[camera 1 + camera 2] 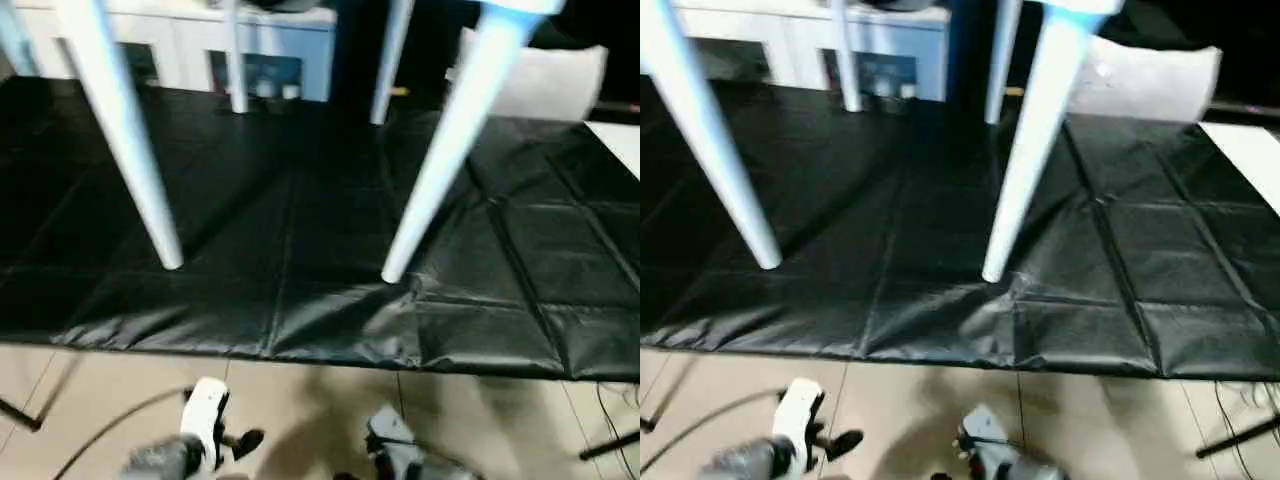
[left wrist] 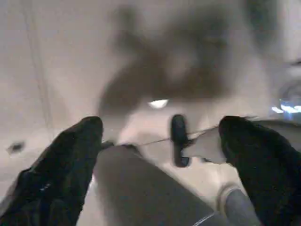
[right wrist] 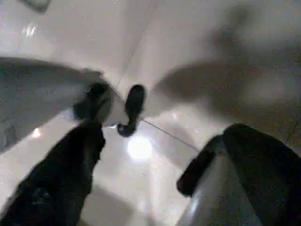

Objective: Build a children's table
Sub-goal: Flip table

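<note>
The children's table point(image 1: 470, 110) is seen standing upright on a black creased mat point(image 1: 300, 250) spread over a raised worktop, with four white tapered legs planted on it. Two legs are set near: the near left leg point(image 1: 125, 130) and the near right leg point(image 1: 440, 160), both slanting inward toward their feet. Two more legs point(image 1: 236, 60) are seen at the far side, in front of a white cabinet point(image 1: 180, 45).

Nearer than the mat, over the pale tiled floor point(image 1: 300, 410), both arms are held low. The left hand point(image 2: 160, 141) is shown with its black fingers point(image 2: 70, 160) spread wide apart and nothing between them. The right hand point(image 3: 160, 155) is likewise open and empty, well apart from the table.
</note>
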